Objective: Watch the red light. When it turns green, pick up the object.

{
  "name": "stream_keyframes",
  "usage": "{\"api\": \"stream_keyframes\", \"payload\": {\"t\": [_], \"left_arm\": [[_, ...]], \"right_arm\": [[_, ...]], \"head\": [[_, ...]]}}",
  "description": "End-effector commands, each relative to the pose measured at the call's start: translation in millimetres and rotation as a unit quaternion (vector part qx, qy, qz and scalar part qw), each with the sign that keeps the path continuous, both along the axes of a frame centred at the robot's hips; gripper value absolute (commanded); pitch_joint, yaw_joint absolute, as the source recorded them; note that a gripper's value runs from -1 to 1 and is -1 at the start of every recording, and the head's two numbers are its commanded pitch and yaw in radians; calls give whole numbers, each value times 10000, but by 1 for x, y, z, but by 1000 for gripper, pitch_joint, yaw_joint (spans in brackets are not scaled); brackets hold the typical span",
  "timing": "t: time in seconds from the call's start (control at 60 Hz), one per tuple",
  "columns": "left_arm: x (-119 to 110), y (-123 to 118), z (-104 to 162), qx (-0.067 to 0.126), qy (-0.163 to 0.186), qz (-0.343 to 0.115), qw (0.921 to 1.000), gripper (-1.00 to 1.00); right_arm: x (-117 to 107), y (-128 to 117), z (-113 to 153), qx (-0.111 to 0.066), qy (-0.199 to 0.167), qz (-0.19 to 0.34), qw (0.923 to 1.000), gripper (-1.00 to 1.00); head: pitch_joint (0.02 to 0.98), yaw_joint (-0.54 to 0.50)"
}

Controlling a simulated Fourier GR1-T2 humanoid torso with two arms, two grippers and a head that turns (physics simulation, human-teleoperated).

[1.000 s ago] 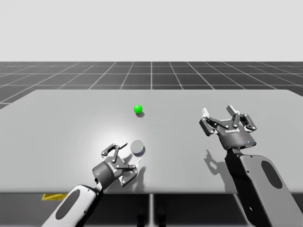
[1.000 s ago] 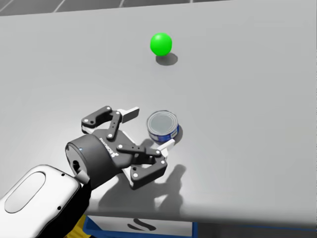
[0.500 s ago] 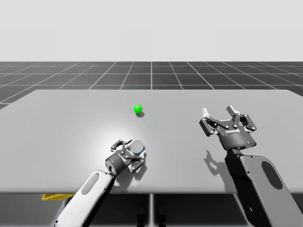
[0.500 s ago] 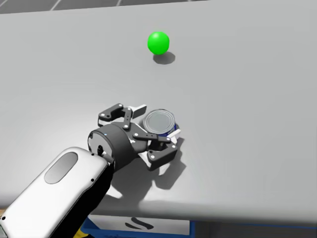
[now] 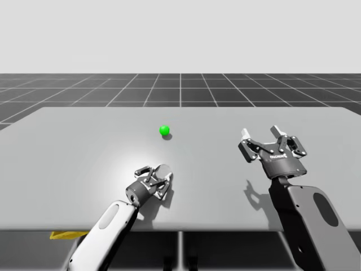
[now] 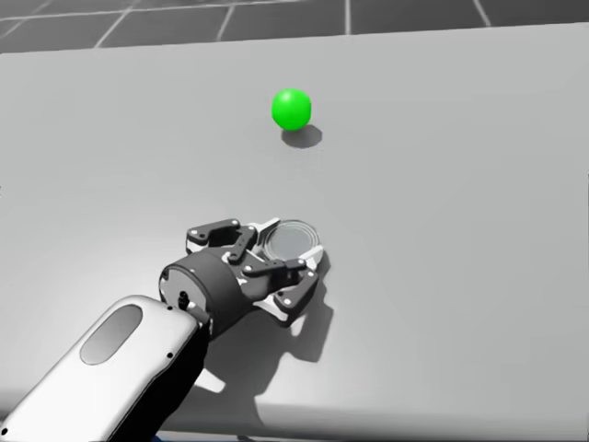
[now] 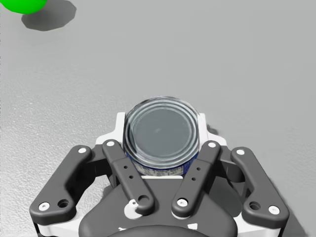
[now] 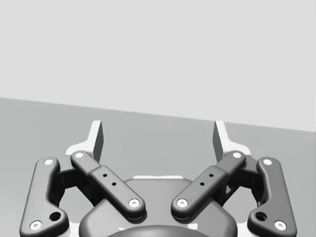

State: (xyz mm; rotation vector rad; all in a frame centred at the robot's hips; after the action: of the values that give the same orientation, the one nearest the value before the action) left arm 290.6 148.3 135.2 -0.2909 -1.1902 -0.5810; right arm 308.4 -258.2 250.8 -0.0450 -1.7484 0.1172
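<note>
Left tool (image 7: pixel 160 124) clenched on the short blue can (image 6: pixel 289 238) — one finger against each side of its wall, as the left wrist view shows; the can stands upright on the bench (image 5: pixel 67 147), silver lid up and axis vertical, near the front edge and left of the middle; the light (image 5: pixel 164 130) beyond it glows green, so the signal to lift is given; the can sits directly between the fingers, just ahead of the palm, so the coming move looks like a straight raise — no reach needed; right tool (image 5: pixel 262 138) hangs released and empty, well apart to the right, much the farther of the two.
</note>
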Motion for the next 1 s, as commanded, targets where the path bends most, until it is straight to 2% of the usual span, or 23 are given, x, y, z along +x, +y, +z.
{"api": "stream_keyframes", "payload": {"t": [0.017,0.267,0.367,0.567,0.817,1.0], "left_arm": [[-8,0,-13,87,255,-472,9985,995],[-10,-1,-14,123,266,-532,9982,1000],[-11,0,-12,126,243,-554,9981,1000],[-10,0,-1,131,164,-552,9983,1000],[3,6,67,143,-520,-529,9971,1000],[15,12,111,154,-1078,-285,9936,1000]], "right_arm": [[0,-1,1,5,-11,-7,10000,-1000],[1,-2,1,20,-6,-10,10000,-1000],[2,-3,1,30,-12,-6,10000,-1000],[2,-4,0,53,-20,10,10000,-1000],[3,-5,0,51,-20,8,10000,-1000],[2,-6,1,50,-36,17,10000,-1000]], "head": [[759,123],[537,129],[490,130],[472,134],[471,139],[461,137]]}}
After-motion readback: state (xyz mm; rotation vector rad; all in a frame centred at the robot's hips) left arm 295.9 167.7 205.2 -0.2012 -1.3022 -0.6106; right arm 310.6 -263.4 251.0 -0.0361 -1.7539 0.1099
